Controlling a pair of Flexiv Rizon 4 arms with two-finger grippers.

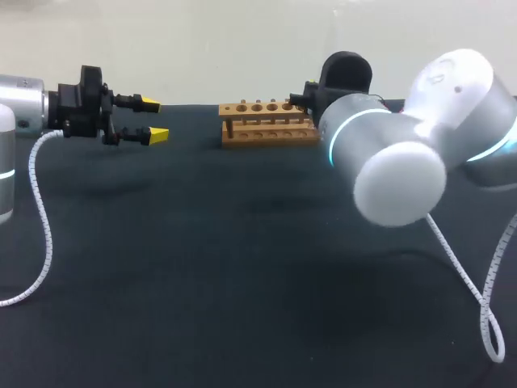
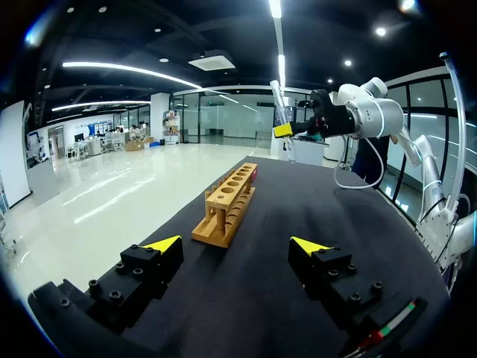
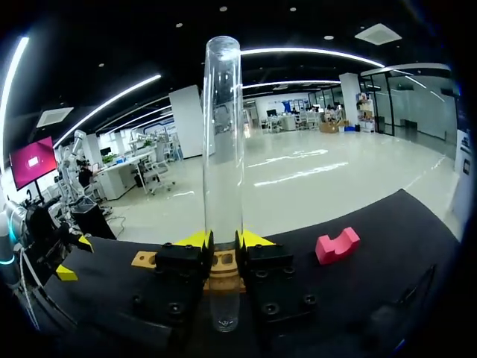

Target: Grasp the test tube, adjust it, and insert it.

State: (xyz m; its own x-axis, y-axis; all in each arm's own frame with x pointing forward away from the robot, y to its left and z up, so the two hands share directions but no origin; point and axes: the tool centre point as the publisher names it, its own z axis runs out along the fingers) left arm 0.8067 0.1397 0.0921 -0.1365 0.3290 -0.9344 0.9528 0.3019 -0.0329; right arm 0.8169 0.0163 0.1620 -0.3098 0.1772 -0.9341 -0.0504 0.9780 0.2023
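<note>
Right wrist view is showing the right claw (image 3: 223, 240) gripping the clear test tube (image 3: 223, 149) near its lower end, both yellow-tipped fingers (image 3: 192, 239) pressing it from opposite sides, narrowly set. The tube is standing upright, its open mouth reaching well above the fingers and its rounded bottom hanging just below them. Behind the fingers the wooden rack (image 3: 145, 259) is peeking out, and a pink block (image 3: 337, 246) is lying on the dark tabletop (image 3: 402, 224) off to one side, near its edge. Head view is placing the rack (image 1: 269, 125) close to the far edge of the tabletop (image 1: 242, 267), about midway along it, with the right arm (image 1: 404, 153) covering the space just past the rack's right end. The left claw (image 1: 153, 120) is hanging above the far left part of the tabletop, well apart from the rack, its fingers spread wide and pointing toward it. White coiled cables (image 1: 40, 210) are trailing from both arms. Left wrist view is looking between its own wide-set fingertips (image 2: 164, 245) along the rack (image 2: 227, 205), with the tube (image 2: 276, 101) being held up beyond the rack's far end.
</note>
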